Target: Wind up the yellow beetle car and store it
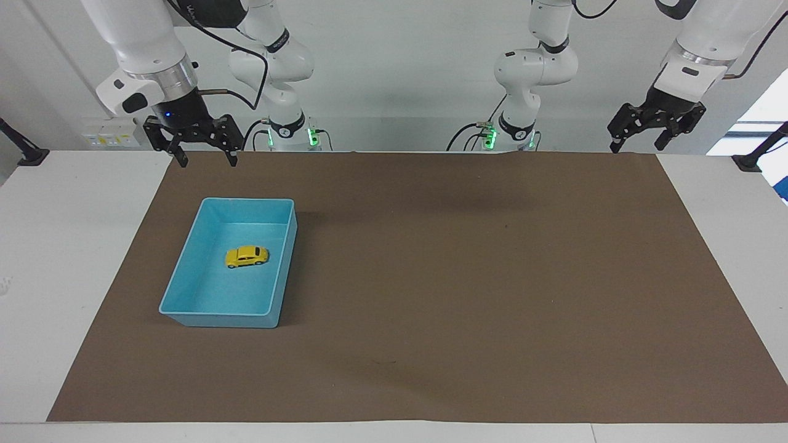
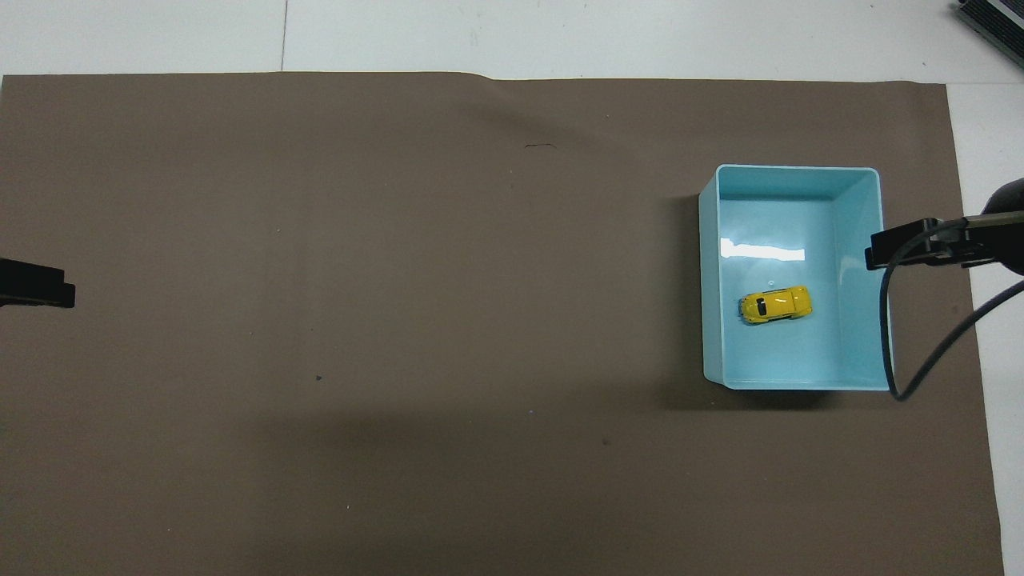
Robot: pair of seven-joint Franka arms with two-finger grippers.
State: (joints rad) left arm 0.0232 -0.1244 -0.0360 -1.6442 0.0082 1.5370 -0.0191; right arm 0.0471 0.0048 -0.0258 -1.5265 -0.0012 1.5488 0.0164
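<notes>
Showing: two white robot arms hanging idle at the robots' edge of a white bench (image 1: 74, 246).
Mat: a wide brown paper sheet (image 1: 462, 277) covers most of the bench, likely as a plain working surface.
Tray: a rectangular light blue plastic tray (image 1: 184, 271) sits on the mat toward the right arm's end, probably serving as the storage place.
Right pincer: the right pincer (image 1: 203, 157) hangs in the air by the tray's right side, fingers apart and holding nothing.
Left pincer: the left pincer (image 1: 637, 143) hangs by the middle of the mat's left side, well apart from the tray, fingers apart, waiting.
Car: the tiny bright yellow beetle-shaped toy car (image 1: 246, 256) rests on its wheels in the tray's middle, touching no wall.
Judgement: the car appears stored; whether it was wound cannot be told.
</notes>
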